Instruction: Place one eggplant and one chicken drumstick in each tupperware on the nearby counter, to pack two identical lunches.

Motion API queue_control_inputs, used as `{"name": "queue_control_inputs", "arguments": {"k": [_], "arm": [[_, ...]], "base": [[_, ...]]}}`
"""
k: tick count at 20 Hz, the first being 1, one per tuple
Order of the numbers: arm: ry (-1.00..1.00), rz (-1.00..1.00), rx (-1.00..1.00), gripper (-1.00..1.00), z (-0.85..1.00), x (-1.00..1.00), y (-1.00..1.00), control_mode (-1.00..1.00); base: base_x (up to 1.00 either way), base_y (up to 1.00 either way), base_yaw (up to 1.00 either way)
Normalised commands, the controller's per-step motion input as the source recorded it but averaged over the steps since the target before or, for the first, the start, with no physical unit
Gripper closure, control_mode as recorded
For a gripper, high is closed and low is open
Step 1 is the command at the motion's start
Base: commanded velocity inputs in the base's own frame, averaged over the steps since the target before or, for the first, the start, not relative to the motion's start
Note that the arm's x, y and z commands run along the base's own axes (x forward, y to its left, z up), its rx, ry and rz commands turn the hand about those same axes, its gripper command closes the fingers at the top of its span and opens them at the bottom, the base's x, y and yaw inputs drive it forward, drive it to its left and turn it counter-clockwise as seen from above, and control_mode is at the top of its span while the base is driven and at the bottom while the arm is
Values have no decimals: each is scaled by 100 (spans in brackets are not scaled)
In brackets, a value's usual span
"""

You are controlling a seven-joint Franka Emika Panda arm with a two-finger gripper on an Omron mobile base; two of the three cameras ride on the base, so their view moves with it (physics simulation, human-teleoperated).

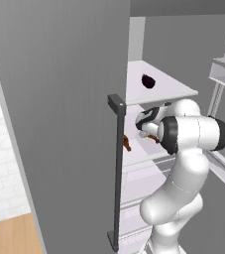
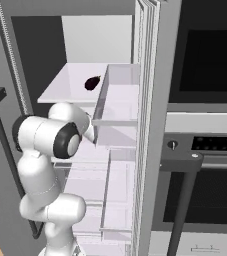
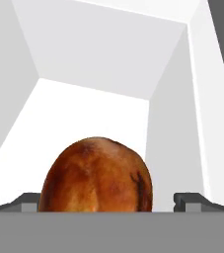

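- Between the spread fingers of the tool (image 3: 111, 202), a chicken drumstick (image 3: 96, 175) sits close up, framed on both sides but not yet pinched.
- Around it, the white shelf (image 3: 59, 128) of an open fridge carries the meat, with pale walls behind.
- Beside the arm in the left base view, a second drumstick (image 1: 127, 143) lies on the same level, near the dark door handle (image 1: 118, 173).
- One shelf up, an eggplant (image 2: 92, 83) rests alone.
- Judging by this, one eggplant has likely been packed already: nothing is lifted, and both lunches remain to be completed.
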Motion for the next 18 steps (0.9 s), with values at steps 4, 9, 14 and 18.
{"name": "queue_control_inputs", "arguments": {"k": [4,9,14,18], "arm": [[2,1,0,-100,-40,16,4,-100],[5,0,0,100,-44,5,19,-100],[8,0,-1,100,-29,-11,28,-100],[0,0,0,100,-19,-73,43,-100]], "base": [[0,0,0],[0,0,0],[0,0,0],[0,0,0]]}}
